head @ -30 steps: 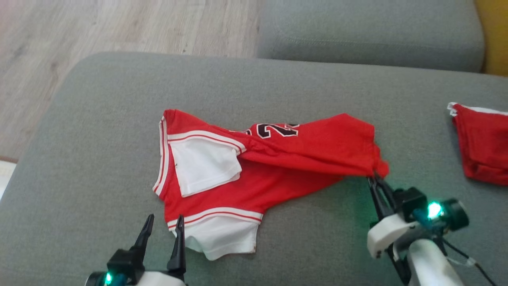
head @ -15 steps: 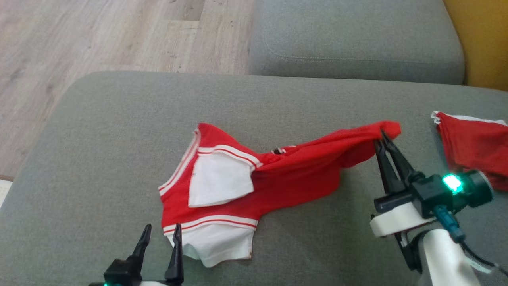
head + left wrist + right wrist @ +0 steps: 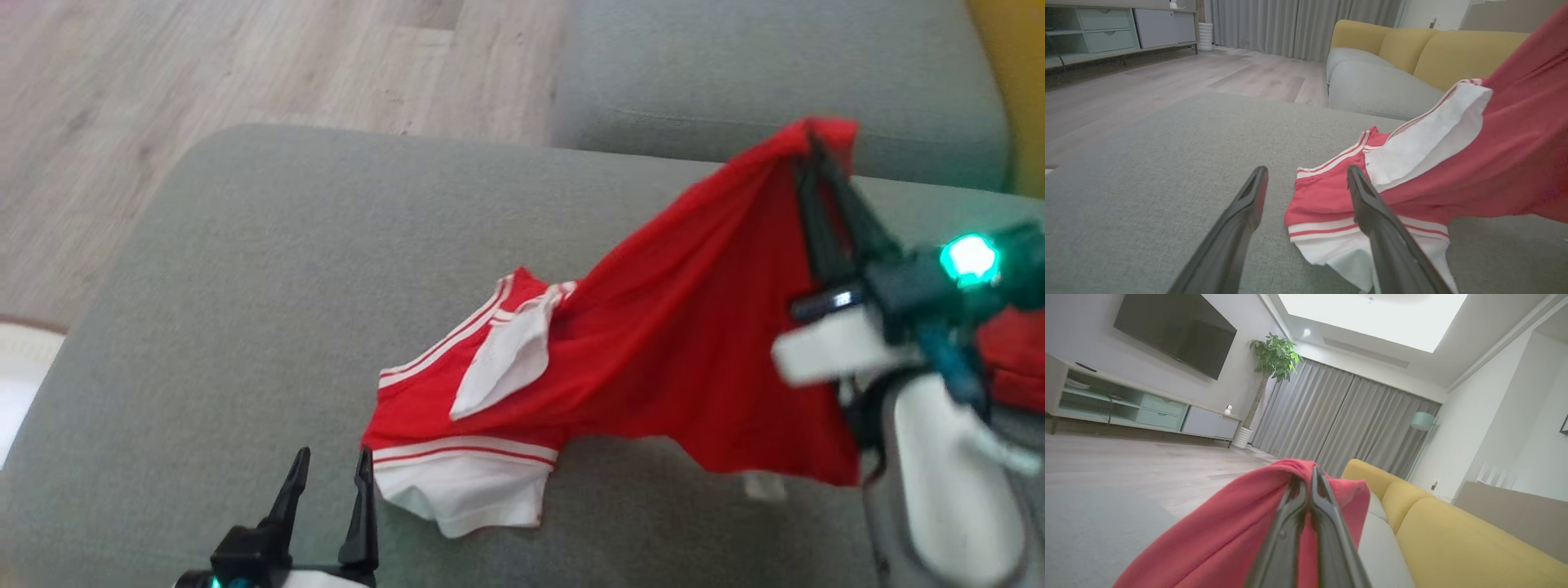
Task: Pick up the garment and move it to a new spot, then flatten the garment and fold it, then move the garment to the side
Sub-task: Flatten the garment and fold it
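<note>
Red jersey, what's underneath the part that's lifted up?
Grey sofa cushion shows below the red jersey, raised by the right gripper. A small white scrap peeks past its hem; anything else underneath is covered.

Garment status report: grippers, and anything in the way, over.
Right gripper shut on garment corner, lifted. Left gripper open, low by white hem. Near end lies on grey cushion. Second red cloth beyond right arm.

You've got two red garments, the jersey and a second red piece. There are two grippers, the left gripper and the right gripper, and two grey cushions, the near cushion and the far cushion.
</note>
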{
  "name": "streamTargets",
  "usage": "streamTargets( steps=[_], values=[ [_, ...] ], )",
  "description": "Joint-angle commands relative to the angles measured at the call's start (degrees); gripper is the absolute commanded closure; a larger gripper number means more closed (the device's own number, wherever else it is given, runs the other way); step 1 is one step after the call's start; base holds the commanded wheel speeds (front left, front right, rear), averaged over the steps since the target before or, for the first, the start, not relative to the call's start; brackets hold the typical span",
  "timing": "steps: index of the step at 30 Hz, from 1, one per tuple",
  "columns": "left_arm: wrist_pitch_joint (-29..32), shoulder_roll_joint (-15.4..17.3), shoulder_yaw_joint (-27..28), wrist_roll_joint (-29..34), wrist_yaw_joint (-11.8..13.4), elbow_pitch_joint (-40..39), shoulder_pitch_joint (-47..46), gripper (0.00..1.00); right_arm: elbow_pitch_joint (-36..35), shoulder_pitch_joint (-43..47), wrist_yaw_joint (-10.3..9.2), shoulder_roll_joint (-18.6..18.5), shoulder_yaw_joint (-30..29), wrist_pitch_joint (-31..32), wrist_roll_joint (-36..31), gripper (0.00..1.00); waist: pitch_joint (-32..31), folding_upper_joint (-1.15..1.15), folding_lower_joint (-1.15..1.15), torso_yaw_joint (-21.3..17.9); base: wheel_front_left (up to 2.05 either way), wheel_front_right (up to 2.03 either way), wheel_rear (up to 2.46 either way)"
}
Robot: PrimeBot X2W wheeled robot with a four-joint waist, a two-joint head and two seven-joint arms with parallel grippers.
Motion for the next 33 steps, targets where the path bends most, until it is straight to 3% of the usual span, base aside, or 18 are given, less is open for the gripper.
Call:
streamTargets(
  steps=[1,9,18,19,21,22,28,33],
  values=[
    [-0.7,-0.1,2.3,0.9,0.0,-1.7,-2.4,0.0,2.5,-5.3,0.2,-0.7,-0.4,1.0,-0.3,1.0,1.1,0.0,0.0,1.7,0.0,0.0,0.0],
    [-0.7,-2.7,1.8,2.7,-1.9,-1.5,-6.1,0.0,27.5,-18.5,0.2,-6.6,-6.1,1.4,-1.9,1.0,7.4,0.0,0.0,7.1,0.0,0.0,0.0],
    [-0.7,-6.6,2.1,5.3,-4.3,-0.5,-10.5,0.0,44.8,-32.1,0.2,-11.8,-11.8,0.9,-7.8,1.0,14.0,0.0,0.0,11.6,0.0,0.0,0.0],
    [-0.7,-7.0,2.2,5.6,-4.5,-0.3,-10.8,0.0,46.7,-33.3,0.2,-12.0,-12.3,0.8,-8.7,0.89,14.4,0.0,0.0,11.8,0.0,0.0,0.0],
    [-0.7,-7.8,2.6,6.2,-4.9,0.1,-11.1,0.0,50.1,-35.5,0.2,-11.7,-13.5,0.4,-9.8,0.26,14.9,0.0,0.0,11.9,0.0,0.0,0.0],
    [-0.7,-8.1,2.8,6.5,-5.2,0.3,-11.2,0.0,51.3,-36.3,0.2,-11.6,-14.1,-0.3,-10.4,0.0,15.1,0.0,0.0,11.8,0.0,0.0,0.0],
    [-0.7,-9.2,4.5,8.0,-6.2,1.2,-11.0,0.0,55.3,-38.0,0.2,-9.1,-17.6,-5.8,-13.0,0.0,14.6,0.0,0.0,9.5,0.0,0.0,0.0],
    [-0.7,-8.8,6.6,9.1,-6.5,1.0,-10.2,0.0,56.5,-36.6,0.2,-5.7,-19.5,-10.9,-11.2,0.0,12.9,0.0,0.0,6.1,0.0,0.0,0.0]
  ],
)
